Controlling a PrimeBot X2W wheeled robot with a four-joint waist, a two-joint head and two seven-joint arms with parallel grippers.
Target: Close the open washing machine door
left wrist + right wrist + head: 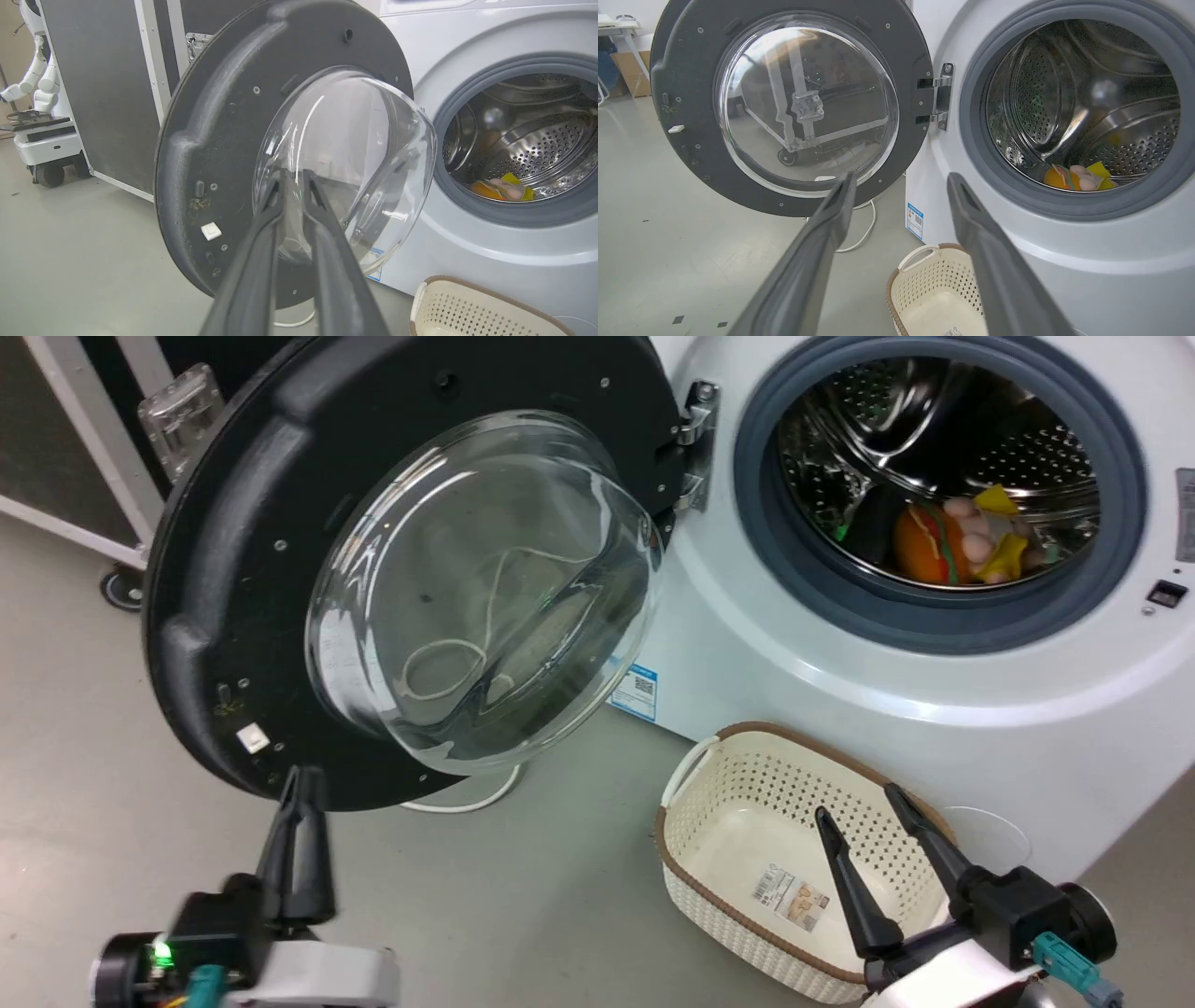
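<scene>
The washing machine door (233, 523) stands swung wide open to the left of the drum, its black rim and bulging glass bowl (485, 588) facing me, hung on a metal hinge (695, 439). My left gripper (303, 779) is shut with nothing in it, its tips in front of the door's lower rim. In the left wrist view the left gripper (293, 173) points at the glass of the door (210, 116); whether it touches I cannot tell. My right gripper (857, 803) is open above the basket, apart from the door (684, 107), with its tips (901, 179) spread wide.
The white washing machine (766, 644) has a grey gasket (943, 616) around a steel drum holding coloured toys (952, 537). A cream perforated basket (747, 929) sits on the floor before it. A white cable (467, 800) lies under the door. A black case (84, 439) stands behind.
</scene>
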